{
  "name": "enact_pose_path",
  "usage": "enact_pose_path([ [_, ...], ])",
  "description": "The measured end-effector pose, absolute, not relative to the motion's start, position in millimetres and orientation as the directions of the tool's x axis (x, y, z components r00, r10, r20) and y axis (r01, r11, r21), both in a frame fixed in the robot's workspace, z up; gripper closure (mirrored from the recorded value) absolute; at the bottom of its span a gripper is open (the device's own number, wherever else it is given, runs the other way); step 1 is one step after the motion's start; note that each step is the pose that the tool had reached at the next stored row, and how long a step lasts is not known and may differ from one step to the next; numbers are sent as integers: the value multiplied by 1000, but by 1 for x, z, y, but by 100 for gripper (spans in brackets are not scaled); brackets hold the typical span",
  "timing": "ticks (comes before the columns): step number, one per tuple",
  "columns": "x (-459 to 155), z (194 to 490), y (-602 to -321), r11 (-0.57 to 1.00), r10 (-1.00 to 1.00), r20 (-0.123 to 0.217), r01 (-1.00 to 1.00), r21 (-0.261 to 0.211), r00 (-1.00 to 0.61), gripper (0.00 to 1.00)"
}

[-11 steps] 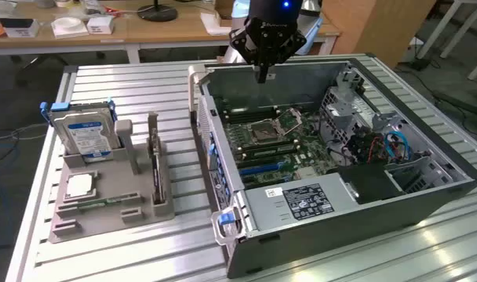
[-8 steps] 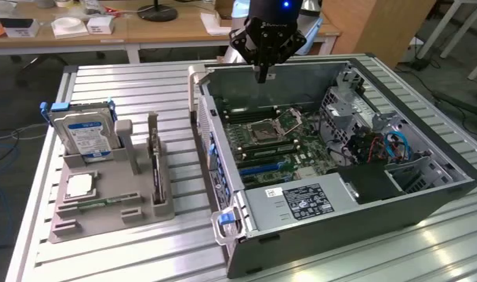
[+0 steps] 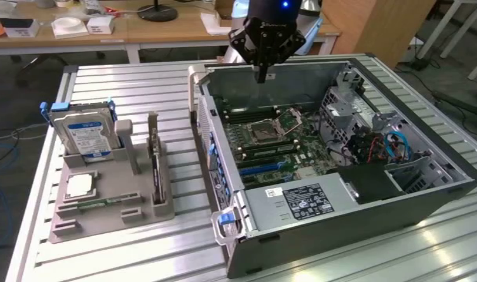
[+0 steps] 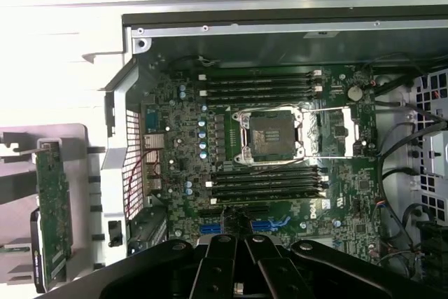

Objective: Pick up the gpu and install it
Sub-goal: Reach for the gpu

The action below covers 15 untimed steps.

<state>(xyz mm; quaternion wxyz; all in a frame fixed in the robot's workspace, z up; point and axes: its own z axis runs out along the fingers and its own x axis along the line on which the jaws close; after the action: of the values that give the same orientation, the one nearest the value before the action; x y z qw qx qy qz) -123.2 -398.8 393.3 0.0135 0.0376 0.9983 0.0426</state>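
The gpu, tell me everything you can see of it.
The gpu is a thin flat card standing on edge in a slot of the grey holder tray, between the hard drive and the open computer case. Its board looks green in the wrist view. Only the tray touches it; the gripper hangs over the case, apart from it.

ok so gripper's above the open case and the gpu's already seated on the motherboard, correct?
Not quite. The gripper is above the open case, but the gpu isn't on the motherboard. The exterior view shows it standing on edge in the gray holder outside the case, beside the hard drive.
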Motion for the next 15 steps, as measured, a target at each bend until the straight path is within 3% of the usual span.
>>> enact_pose_path([
  [15,-130,393,-399,994,76,-24,74,86,-997,90],
])
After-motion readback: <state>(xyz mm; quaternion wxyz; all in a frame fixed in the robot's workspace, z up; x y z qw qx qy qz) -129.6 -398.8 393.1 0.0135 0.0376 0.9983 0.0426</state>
